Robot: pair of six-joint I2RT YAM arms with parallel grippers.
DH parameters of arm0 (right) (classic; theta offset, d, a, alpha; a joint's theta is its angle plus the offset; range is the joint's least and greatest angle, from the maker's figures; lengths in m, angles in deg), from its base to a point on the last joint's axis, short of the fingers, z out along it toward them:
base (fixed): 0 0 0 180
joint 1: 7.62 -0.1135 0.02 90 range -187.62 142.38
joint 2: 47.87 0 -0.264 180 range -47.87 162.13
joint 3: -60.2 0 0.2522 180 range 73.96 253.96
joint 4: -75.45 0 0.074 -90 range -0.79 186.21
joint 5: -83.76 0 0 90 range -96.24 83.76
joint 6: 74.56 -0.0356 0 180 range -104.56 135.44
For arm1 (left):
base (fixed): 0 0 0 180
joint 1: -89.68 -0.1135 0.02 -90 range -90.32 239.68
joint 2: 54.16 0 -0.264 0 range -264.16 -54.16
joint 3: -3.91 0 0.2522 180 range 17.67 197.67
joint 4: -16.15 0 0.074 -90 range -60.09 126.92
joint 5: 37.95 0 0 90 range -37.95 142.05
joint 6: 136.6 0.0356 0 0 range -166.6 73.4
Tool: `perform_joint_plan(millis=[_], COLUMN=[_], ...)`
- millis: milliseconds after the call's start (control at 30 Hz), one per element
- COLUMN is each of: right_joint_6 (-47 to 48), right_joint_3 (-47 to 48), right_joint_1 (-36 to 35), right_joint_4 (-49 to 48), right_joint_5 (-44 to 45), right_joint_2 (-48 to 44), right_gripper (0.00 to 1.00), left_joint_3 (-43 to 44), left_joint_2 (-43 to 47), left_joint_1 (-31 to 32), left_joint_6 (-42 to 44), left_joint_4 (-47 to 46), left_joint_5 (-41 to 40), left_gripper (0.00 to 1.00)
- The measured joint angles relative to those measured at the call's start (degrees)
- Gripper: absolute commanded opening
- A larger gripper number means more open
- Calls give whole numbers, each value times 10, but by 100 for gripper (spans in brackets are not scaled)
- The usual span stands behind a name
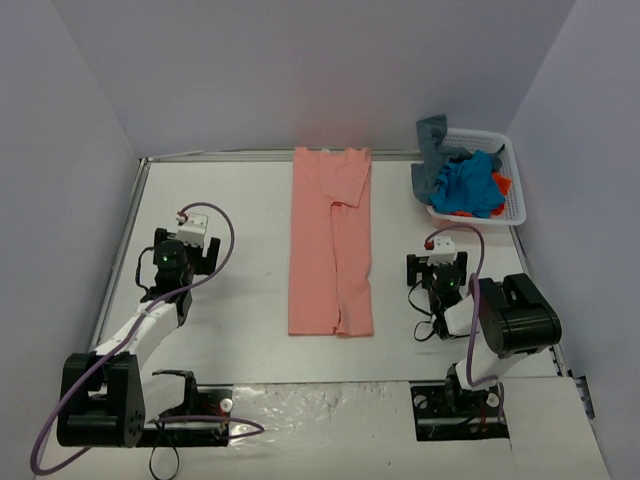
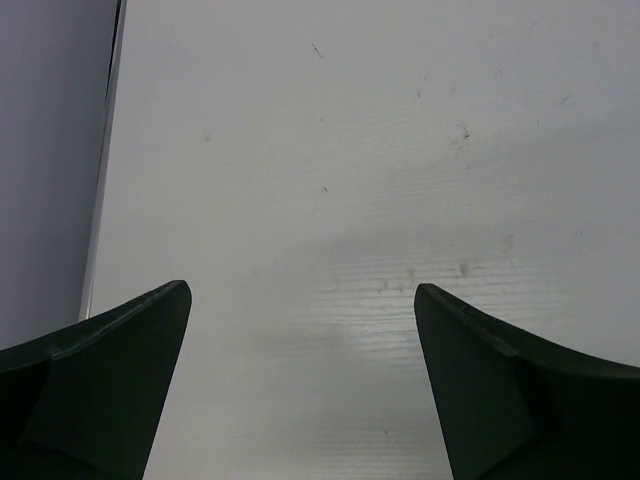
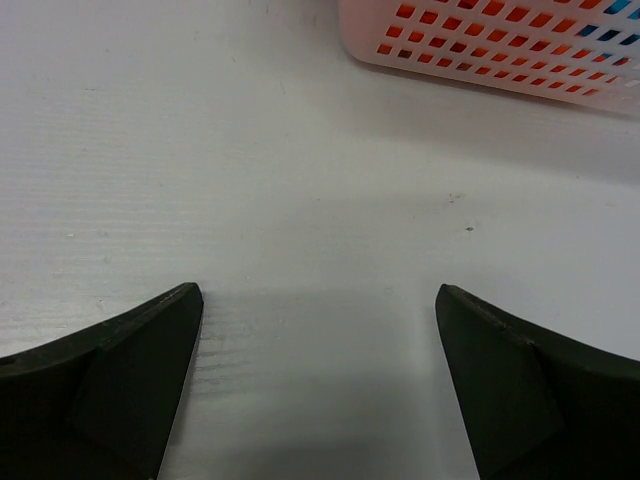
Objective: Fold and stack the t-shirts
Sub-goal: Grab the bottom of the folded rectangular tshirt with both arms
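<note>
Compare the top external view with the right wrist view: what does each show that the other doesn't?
Only top external: the salmon-pink t-shirt lying as a long strip mid-table, and the grey-blue shirt draped over the rim of the basket. Only right wrist: the gap of the open right gripper, with nothing in it. Both: the basket, orange-red and blue cloth inside it, and the white table.
</note>
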Motion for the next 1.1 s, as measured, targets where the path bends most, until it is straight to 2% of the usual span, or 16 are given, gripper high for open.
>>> perform_joint_plan(millis=[300,533,1100], right_joint_6=[-4,-22,-42], right_joint_3=[6,47,77], right_joint_1=[4,12,38], right_joint_4=[3,15,18], right_joint_5=[0,15,2], right_joint_2=[2,2,3], right_gripper=[100,100,100], left_joint_3=[0,0,0], left_joint_2=[16,24,-41], left_joint_1=[-4,-5,-5], left_joint_6=[-8,-22,-30], left_joint_4=[0,-9,-34], left_joint_5=[2,5,42], left_gripper=[94,94,94])
